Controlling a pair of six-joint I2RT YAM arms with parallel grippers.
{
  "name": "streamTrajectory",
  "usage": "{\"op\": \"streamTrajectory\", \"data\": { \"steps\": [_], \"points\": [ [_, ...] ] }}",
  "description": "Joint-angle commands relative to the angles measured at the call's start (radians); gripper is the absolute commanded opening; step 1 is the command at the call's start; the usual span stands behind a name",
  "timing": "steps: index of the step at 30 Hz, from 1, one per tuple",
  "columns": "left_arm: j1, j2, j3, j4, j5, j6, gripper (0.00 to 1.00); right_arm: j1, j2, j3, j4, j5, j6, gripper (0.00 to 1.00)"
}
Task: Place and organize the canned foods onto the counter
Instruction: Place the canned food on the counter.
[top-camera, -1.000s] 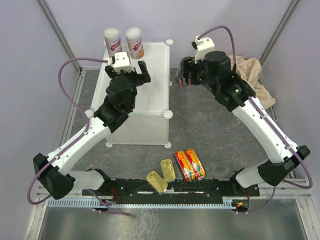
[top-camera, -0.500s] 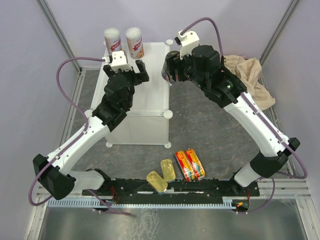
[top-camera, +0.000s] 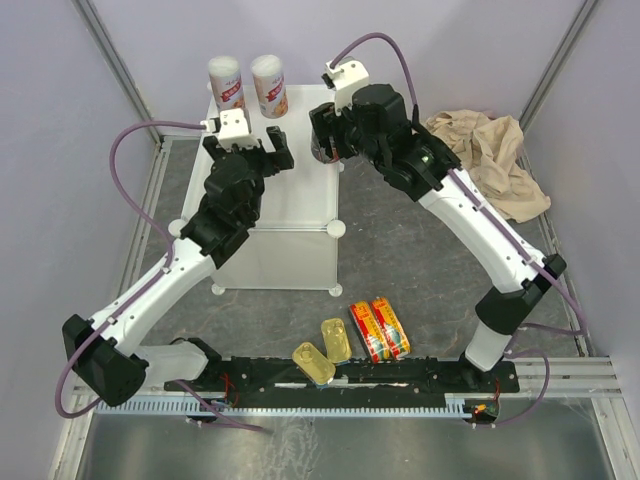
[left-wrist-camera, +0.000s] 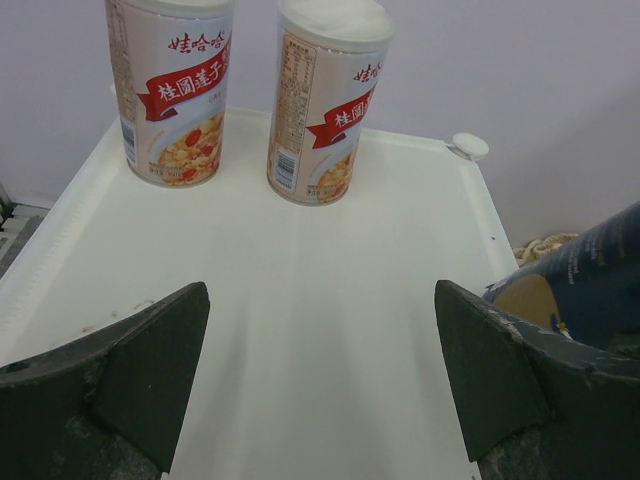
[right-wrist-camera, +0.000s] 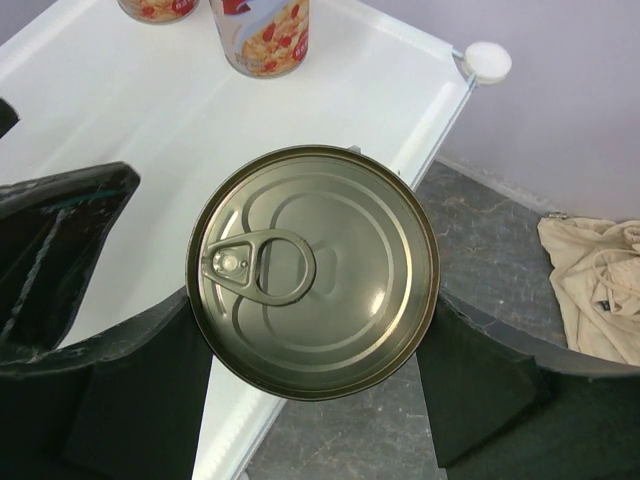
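Two white-and-red cans (top-camera: 226, 84) (top-camera: 269, 86) stand upright at the back of the white counter (top-camera: 290, 210). In the left wrist view they (left-wrist-camera: 170, 90) (left-wrist-camera: 325, 100) are ahead of my left gripper (left-wrist-camera: 320, 380), which hovers open and empty over the counter top (left-wrist-camera: 330, 300). My right gripper (right-wrist-camera: 315, 335) is shut on the dark can (right-wrist-camera: 313, 272), lid and pull ring up, held above the counter's right edge (right-wrist-camera: 420, 120). From above, that can (top-camera: 320, 150) hangs by the back right corner. Two gold tins (top-camera: 337, 340) (top-camera: 313, 362) and two red-yellow tins (top-camera: 367, 331) (top-camera: 390, 326) lie on the floor near the arm bases.
A beige cloth (top-camera: 490, 160) lies crumpled at the back right. Round white knobs (top-camera: 338, 228) mark the counter's corners. The left gripper (top-camera: 248, 150) and the right gripper (top-camera: 325, 135) are close together over the counter's back half. A metal rail runs along the near edge.
The right arm has swung left, carrying the dark can from over the grey floor to the counter's right back edge. The left gripper has drifted slightly left and toward the front.
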Motion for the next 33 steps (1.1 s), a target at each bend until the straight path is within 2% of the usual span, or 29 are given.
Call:
{"op": "streamTrajectory", "data": {
  "steps": [1, 9, 14, 16, 24, 26, 33],
  "points": [
    [0.006, -0.049, -0.012, 0.067, 0.010, -0.032, 0.99, 0.006, 0.016, 0.118, 0.151, 0.017, -0.015, 0.17],
    [0.013, -0.055, -0.034, 0.086, 0.028, -0.021, 0.99, 0.006, 0.140, 0.262, 0.100, 0.026, -0.032, 0.19],
    [0.029, -0.044, -0.040, 0.092, 0.085, -0.021, 0.99, 0.005, 0.184, 0.284, 0.098, 0.046, -0.038, 0.24],
    [0.037, -0.037, -0.041, 0.092, 0.100, -0.026, 0.99, 0.004, 0.198, 0.286, 0.103, 0.054, -0.038, 0.30],
    [0.091, -0.017, -0.052, 0.103, 0.179, -0.060, 0.99, -0.012, 0.234, 0.275, 0.134, 0.080, -0.019, 0.77],
    [0.103, -0.009, -0.051, 0.106, 0.203, -0.067, 0.99, -0.018, 0.232, 0.264, 0.145, 0.073, -0.009, 0.86],
    [0.124, 0.019, -0.033, 0.114, 0.262, -0.079, 0.99, -0.031, 0.199, 0.229, 0.182, 0.051, -0.001, 0.97]
  ]
}}
